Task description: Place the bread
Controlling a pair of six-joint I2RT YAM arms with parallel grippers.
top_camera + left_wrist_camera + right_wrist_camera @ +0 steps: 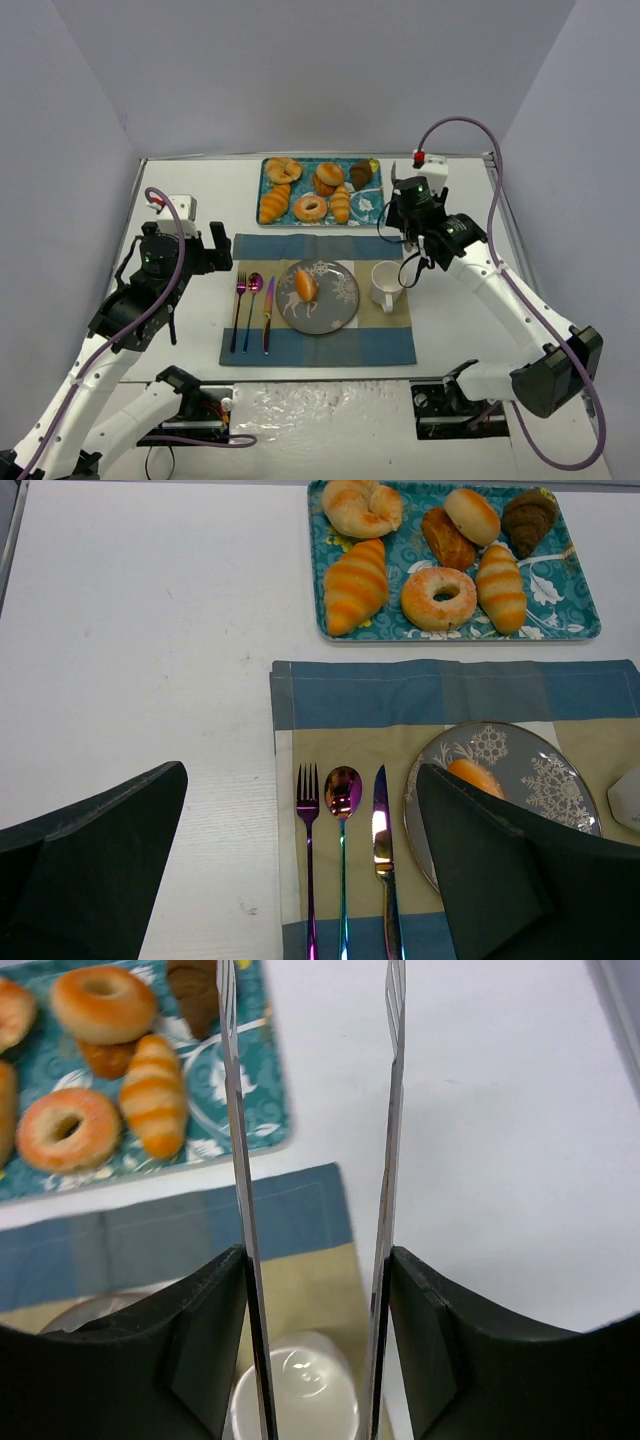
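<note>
The bread (306, 286), a small oval golden-orange bun, lies on the grey snowflake plate (342, 305) in the middle of the placemat. In the left wrist view the bread (475, 777) shows on the plate (545, 780), partly hidden behind my right-hand finger. My left gripper (222, 250) hovers open over the placemat's left edge, and my left gripper (300, 768) has nothing between its fingers. My right gripper (398, 215) is up beside the tray's right end. My right gripper (315, 1250) is shut on metal tongs (236, 1110), whose arms stand apart and empty.
A teal tray (365, 205) at the back holds a ring doughnut, striped rolls and other pastries. A white mug (385, 283) stands right of the plate, below the tongs. A fork (240, 300), spoon (253, 298) and knife (268, 305) lie left of the plate on the blue-and-tan placemat (320, 345).
</note>
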